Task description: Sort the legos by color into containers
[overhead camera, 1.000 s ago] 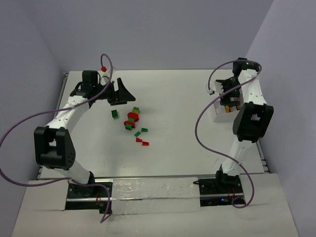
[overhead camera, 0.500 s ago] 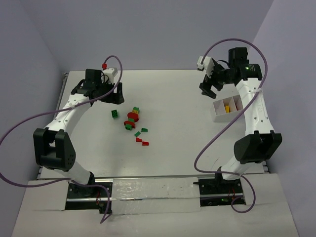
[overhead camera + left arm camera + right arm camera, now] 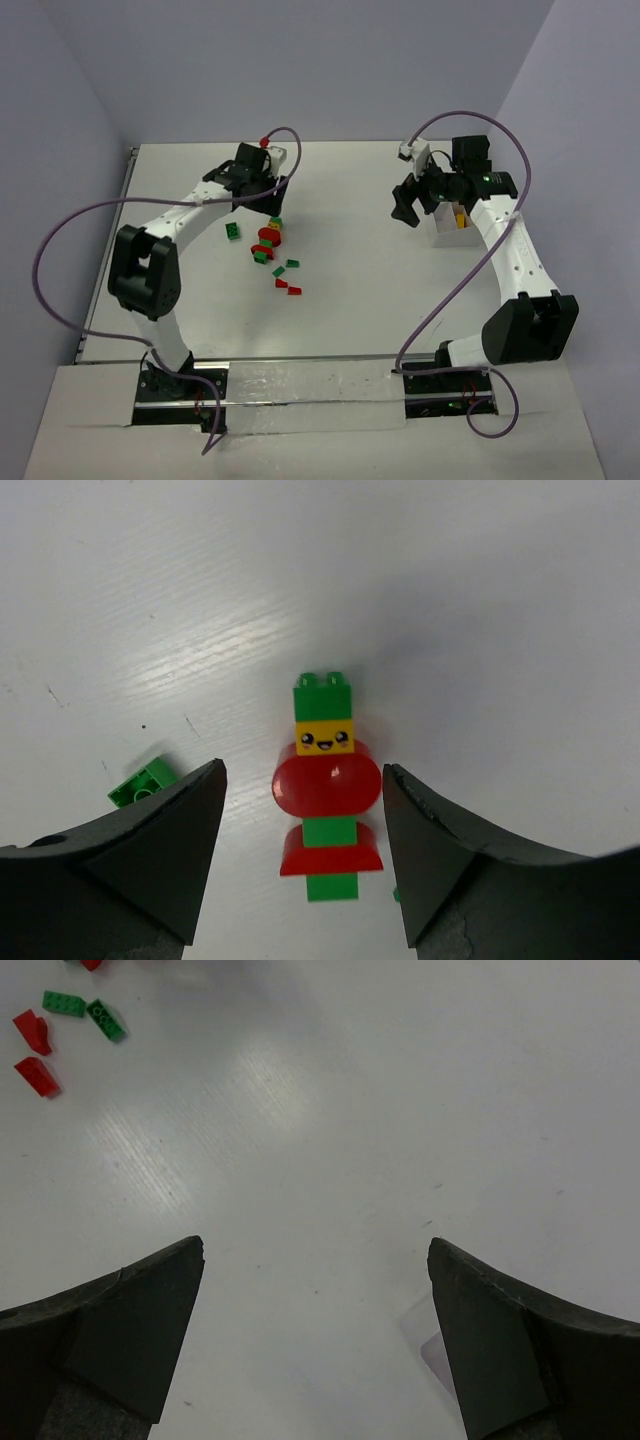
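The legos (image 3: pixel 272 245) lie clustered on the tabletop (image 3: pixel 350 200) left of centre, well apart from the white three-compartment tray (image 3: pixel 445 236) at the right. A loose green brick (image 3: pixel 145 780) sits just beside our left pincer's (image 3: pixel 303 780) left jaw, which could knock it aside. That pincer is released, its jaws either side of the stacked figure (image 3: pixel 328 810) without touching it. We judge that a squeeze on the rounded red piece (image 3: pixel 328 785) may slip or twist, and that lifting the stack whole would mix colours. Our right pincer (image 3: pixel 315 1260) hangs wide and empty near the tray.
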{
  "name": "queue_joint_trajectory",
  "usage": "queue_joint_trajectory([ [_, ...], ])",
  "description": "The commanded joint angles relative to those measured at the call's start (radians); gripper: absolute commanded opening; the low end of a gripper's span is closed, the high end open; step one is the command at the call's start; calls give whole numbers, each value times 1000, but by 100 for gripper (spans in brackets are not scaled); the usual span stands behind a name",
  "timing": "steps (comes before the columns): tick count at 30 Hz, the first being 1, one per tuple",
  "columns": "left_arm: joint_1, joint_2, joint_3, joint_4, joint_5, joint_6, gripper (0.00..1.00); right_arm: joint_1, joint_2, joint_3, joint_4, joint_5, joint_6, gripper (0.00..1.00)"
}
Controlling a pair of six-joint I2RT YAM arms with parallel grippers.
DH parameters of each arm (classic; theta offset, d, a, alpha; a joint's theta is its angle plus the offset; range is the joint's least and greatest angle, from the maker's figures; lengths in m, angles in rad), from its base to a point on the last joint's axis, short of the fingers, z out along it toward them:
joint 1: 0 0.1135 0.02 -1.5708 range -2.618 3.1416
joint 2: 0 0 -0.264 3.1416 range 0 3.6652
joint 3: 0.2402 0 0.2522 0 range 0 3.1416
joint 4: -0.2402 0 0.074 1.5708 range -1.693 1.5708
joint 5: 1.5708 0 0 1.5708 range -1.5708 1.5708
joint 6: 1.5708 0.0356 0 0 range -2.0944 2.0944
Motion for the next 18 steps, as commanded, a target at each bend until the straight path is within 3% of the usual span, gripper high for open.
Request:
queue_joint_trajectory([
  [1, 10, 58, 89, -68, -151, -72, 71, 3, -87, -50, 94, -14, 59, 100],
  [4, 12, 58, 78, -68, -209, -98, 70, 2, -111, -95, 114, -20, 63, 100],
  [18, -25, 137, 121, -65, -44, -102, 72, 5, -92, -147, 148, -32, 94, 100],
])
